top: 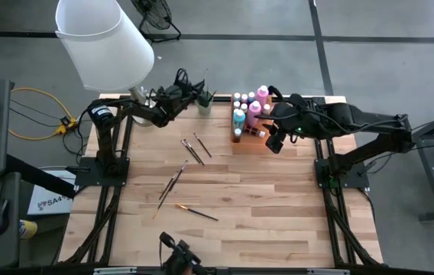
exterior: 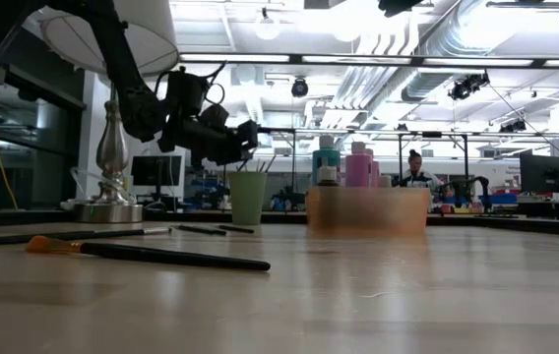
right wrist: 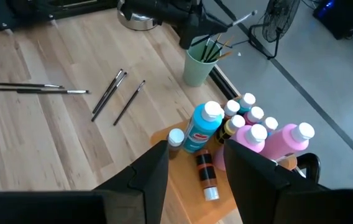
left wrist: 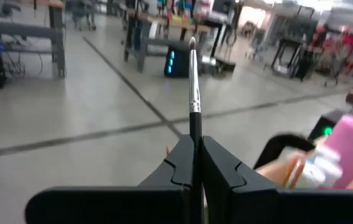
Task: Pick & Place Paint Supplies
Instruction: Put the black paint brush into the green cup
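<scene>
Gripping brush (left wrist: 193, 81), L hand (left wrist: 196, 163) above cup (top: 205, 102)

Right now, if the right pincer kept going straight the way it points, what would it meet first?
Probably the brown bottle lying on its side on the wooden tray, which sits just ahead between the right pincer's open fingers. The tall teal bottle stands just beyond. Depth is uncertain.

We are seeing a thin dark-handled paintbrush (left wrist: 193, 87) standing clamped between closed fingers, bristles outward, above the pale green cup (right wrist: 196, 67) already holding several brushes. More paintbrushes (top: 192, 149) are lying scattered flat on the wood, one with an orange tip (exterior: 45, 243). Paint bottles (right wrist: 251, 127) are standing clustered on a tray, tall pink and teal among them, and one brown bottle (right wrist: 206, 175) is lying on its side.
</scene>
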`<action>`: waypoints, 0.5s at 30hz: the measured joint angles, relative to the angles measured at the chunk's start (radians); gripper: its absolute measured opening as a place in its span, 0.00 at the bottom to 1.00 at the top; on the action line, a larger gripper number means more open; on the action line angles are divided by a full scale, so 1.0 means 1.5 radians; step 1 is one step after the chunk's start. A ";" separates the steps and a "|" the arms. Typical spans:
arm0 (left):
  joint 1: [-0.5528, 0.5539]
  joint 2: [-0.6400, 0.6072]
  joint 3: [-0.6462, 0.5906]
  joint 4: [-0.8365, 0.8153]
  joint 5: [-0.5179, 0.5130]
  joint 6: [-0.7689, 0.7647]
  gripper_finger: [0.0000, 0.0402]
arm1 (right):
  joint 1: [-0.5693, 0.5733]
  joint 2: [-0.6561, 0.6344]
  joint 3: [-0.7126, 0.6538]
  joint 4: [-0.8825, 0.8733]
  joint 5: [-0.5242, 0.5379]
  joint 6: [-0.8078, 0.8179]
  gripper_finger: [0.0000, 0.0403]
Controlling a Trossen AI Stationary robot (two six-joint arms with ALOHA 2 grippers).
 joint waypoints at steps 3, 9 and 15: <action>-0.001 0.000 0.000 -0.023 0.003 0.000 0.02 | 0.000 0.000 0.000 0.000 0.000 0.002 0.37; -0.001 0.000 0.000 -0.023 0.006 0.000 0.03 | 0.000 0.000 0.000 0.000 0.000 0.002 0.37; -0.001 0.000 0.000 -0.023 0.006 0.000 0.14 | 0.000 0.000 0.000 0.000 0.000 0.011 0.37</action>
